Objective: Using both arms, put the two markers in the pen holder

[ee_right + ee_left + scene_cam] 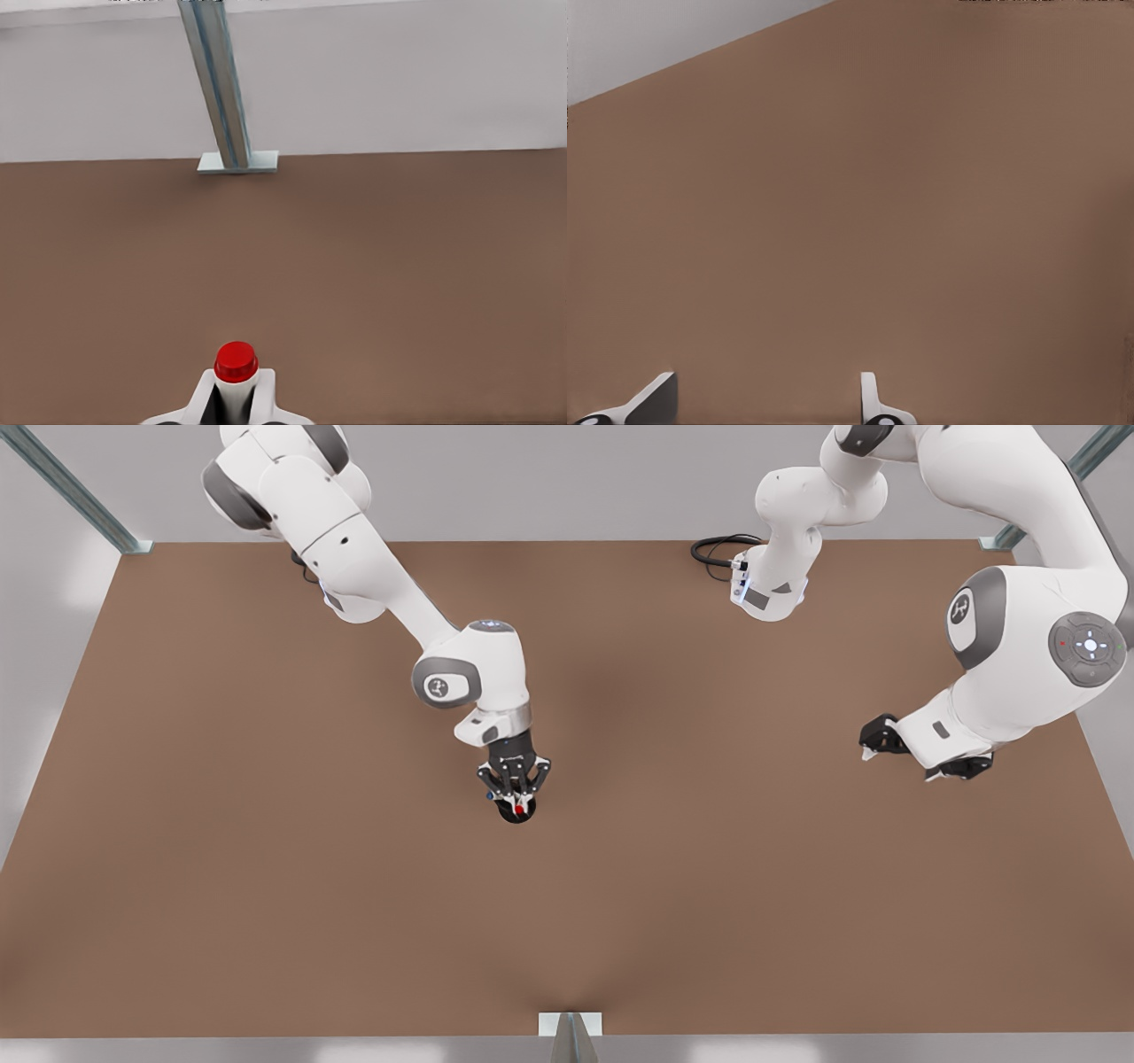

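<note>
In the front view, the arm on the front view's left points down at mid-table. Its gripper is my right gripper (pixel 518 802), shut on the red-capped marker (pixel 520 810). The marker stands upright directly over the black pen holder (pixel 511 817), which is mostly hidden under the fingers. The right wrist view shows the red cap (pixel 236 361) sticking out between the closed right gripper (pixel 235 400). A small blue marker tip (pixel 488 797) peeks out beside those fingers. My left gripper (pixel 898 766) hangs open at the front view's right, its fingertips (pixel 656 394) spread wide over bare table.
The brown table (pixel 266 868) is bare around the holder. A metal post (pixel 570 1036) stands at the near edge, and the same post (pixel 226 97) shows ahead of the right gripper. A black cable (pixel 722 549) lies at the far edge by an arm base.
</note>
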Controlling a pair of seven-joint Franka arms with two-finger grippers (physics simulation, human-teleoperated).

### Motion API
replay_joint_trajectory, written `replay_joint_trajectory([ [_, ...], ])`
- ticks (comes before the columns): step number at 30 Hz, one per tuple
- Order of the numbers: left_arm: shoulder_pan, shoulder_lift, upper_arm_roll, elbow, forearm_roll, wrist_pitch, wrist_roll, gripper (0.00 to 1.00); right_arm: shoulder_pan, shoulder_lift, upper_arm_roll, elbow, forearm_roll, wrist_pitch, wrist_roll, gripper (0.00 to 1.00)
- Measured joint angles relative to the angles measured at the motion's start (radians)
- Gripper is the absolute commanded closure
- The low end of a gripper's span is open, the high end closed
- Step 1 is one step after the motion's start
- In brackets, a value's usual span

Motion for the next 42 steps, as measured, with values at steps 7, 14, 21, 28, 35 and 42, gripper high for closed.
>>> replay_joint_trajectory([
  [7, -0.003, 0.0, 0.0, 0.0, 0.0, -0.002, -0.094, 0.0, -0.02, -0.036, 0.0, -0.05, -0.032, -0.002, 0.127, 0.79],
  [14, -0.004, 0.0, 0.0, 0.0, -0.002, -0.003, -0.157, 0.0, -0.025, -0.051, 0.0, -0.092, -0.059, -0.004, 0.213, 0.4],
  [21, -0.004, 0.0, -0.002, 0.0, -0.002, -0.004, -0.201, 0.0, -0.04, -0.055, 0.002, -0.071, -0.046, -0.012, 0.263, 0.0],
  [28, -0.014, 0.0, -0.005, 0.001, -0.011, -0.003, -0.23, 0.0, -0.169, -0.228, -0.105, 0.334, 0.681, -0.358, -0.001, 0.0],
  [35, -0.02, 0.026, -0.005, 0.017, -0.011, 0.005, -0.25, 0.0, -0.3, -0.161, -0.338, 0.495, 1.13, -0.79, -0.503, 0.0],
  [42, -0.026, 0.053, -0.005, 0.024, -0.007, 0.031, -0.262, 0.0, -0.317, -0.117, -0.291, 0.559, 1.194, -0.952, -0.856, 0.0],
])
